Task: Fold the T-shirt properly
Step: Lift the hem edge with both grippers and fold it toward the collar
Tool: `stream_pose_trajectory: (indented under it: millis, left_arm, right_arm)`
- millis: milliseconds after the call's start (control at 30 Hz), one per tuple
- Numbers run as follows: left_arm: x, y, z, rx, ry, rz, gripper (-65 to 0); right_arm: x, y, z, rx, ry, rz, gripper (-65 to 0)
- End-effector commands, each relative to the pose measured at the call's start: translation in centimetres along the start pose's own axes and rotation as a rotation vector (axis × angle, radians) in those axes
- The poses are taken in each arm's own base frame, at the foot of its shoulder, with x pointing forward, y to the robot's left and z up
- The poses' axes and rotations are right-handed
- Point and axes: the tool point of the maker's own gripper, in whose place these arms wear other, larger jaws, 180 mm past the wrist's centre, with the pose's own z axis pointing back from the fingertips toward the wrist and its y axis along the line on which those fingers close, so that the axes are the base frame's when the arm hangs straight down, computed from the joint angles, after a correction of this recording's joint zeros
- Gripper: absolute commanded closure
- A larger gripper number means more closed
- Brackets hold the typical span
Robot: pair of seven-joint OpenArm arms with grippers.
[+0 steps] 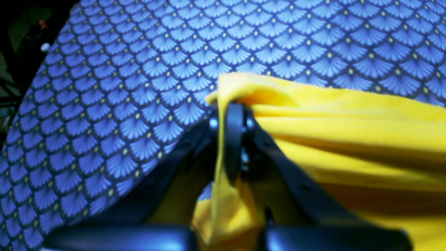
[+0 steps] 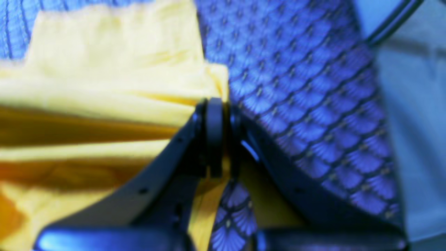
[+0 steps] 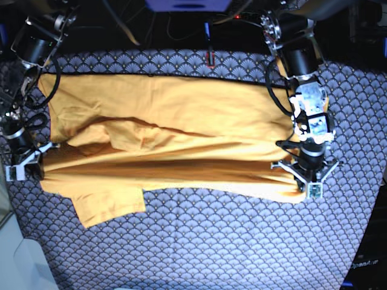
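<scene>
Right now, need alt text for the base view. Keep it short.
A yellow-orange T-shirt lies spread and wrinkled across a blue-grey scallop-patterned tablecloth, one sleeve sticking out toward the camera. The left claw is shut on the shirt's edge on the view's right; the right claw is shut on the opposite edge on its left.

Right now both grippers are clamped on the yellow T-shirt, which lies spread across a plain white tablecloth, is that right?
Not quite. The left gripper and right gripper are both shut on the T-shirt, but the tablecloth is not plain white: it is blue-grey with a scallop pattern, as the base view shows.
</scene>
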Motion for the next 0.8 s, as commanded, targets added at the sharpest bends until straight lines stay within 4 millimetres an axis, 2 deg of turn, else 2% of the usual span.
stream_pose_trajectory:
  millis: [0,200,400,567,767]
  left_arm:
    - [2.5,1.3,0.1,0.034,-0.074,-0.007,0.0]
    - [2.0,2.1,1.8,0.054,-0.084,-0.037,0.0]
    - [0.8,2.2,2.7,0.057,-0.065,-0.051,0.0]
    - [-0.2,2.3,3.0,0.054,-0.047,-0.056,0.0]
    - [-1.0,2.1,3.3,0.051,-0.032,-0.054,0.0]
  right_arm:
    - [1.7,-1.6,0.8,-0.039,-0.053,0.019,0.0]
    - [0.9,-1.2,2.0,-0.04,-0.042,0.041,0.0]
    - [-0.5,-2.5,3.4,-0.114,-0.045,-0.037,0.0]
    - [-2.7,-2.5,4.7,-0.125,-0.006,-0.054,0.0]
    - [-2.8,-2.2,6.0,-0.155,-0.021,-0.062,0.0]
